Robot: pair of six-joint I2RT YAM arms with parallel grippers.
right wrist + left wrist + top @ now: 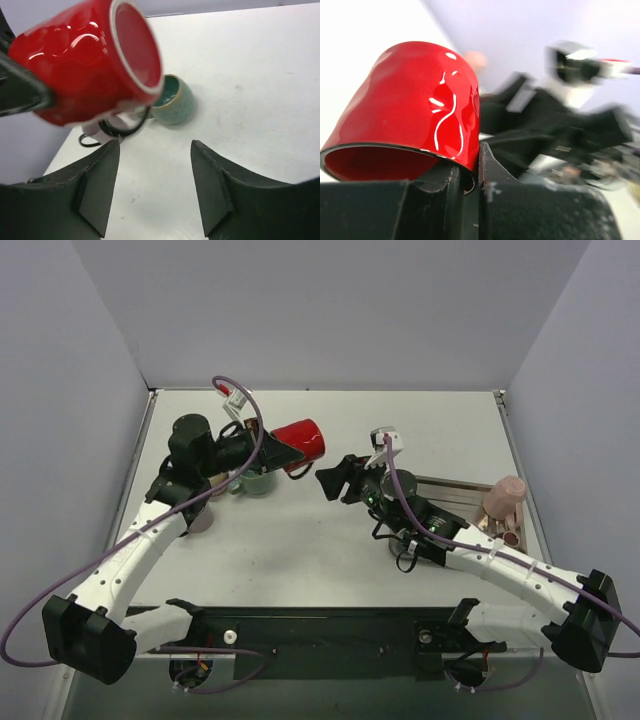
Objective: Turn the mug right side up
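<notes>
My left gripper (274,448) is shut on the rim of a glossy red mug (300,442) and holds it on its side in the air above the table. In the left wrist view one finger (437,200) is inside the mug's (415,105) mouth and the other is outside the wall. In the right wrist view the mug (85,65) fills the upper left, its pale-ringed base end facing the camera and a dark handle hanging below. My right gripper (335,480) is open and empty, just right of the mug and apart from it (155,150).
A green mug (255,481) stands upright under the held mug and shows in the right wrist view (173,100). A pale mug (197,516) with a dark handle sits to its left. A pink mug (503,497) rests on a rack (450,490) at the right.
</notes>
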